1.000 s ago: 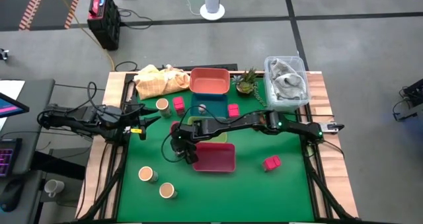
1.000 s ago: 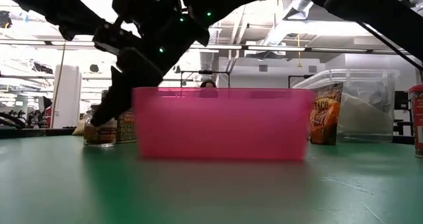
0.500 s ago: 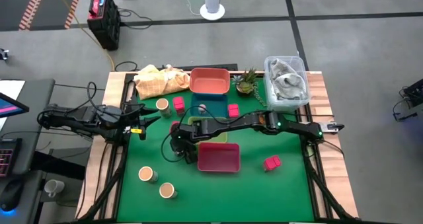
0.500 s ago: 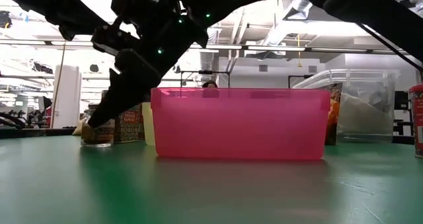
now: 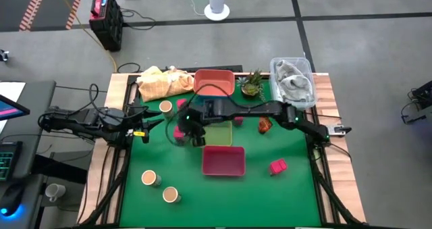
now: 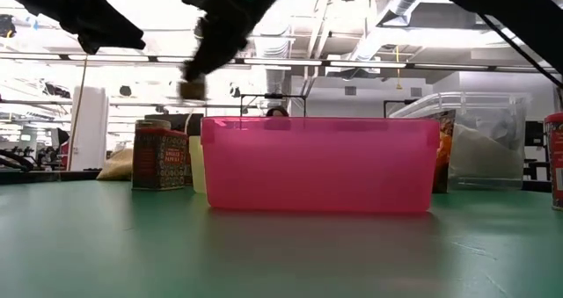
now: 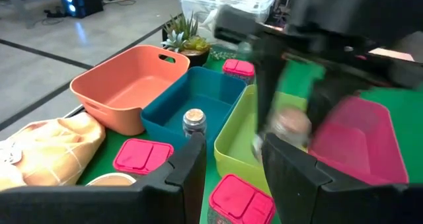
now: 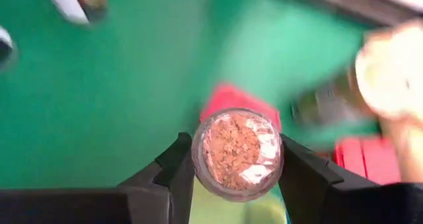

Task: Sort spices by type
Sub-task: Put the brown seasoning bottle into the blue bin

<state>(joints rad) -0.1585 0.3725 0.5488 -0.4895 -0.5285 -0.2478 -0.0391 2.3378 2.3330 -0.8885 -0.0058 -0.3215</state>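
Over the green surface (image 5: 283,195) and near the lime-green rectangular plastic tray (image 5: 219,132), our right gripper (image 8: 234,178) has its fingers clamped on a small clear cork-topped jar (image 8: 236,152), lifted clear. We judge it light, rigid, slippery glass, best gripped across its round body. Our left gripper (image 7: 231,171) waits partly open at the surface's left edge.

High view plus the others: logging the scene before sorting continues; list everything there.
Rectangular plastic trays: four; orange, teal, lime, pink; mid-table.
Pink-red cube containers: four; scattered around trays.
Round tan-topped jars: three; left side.
Tiny cork-topped shaker jars: two; one in teal tray, one in right claw.
Orange-brown crinkly packet: one; right of lime tray.
Green potted plant, yellow cloth, clear bin: one each; back edge.
Left claw: partly open, left edge.
Right claw: shut on shaker jar, raised.
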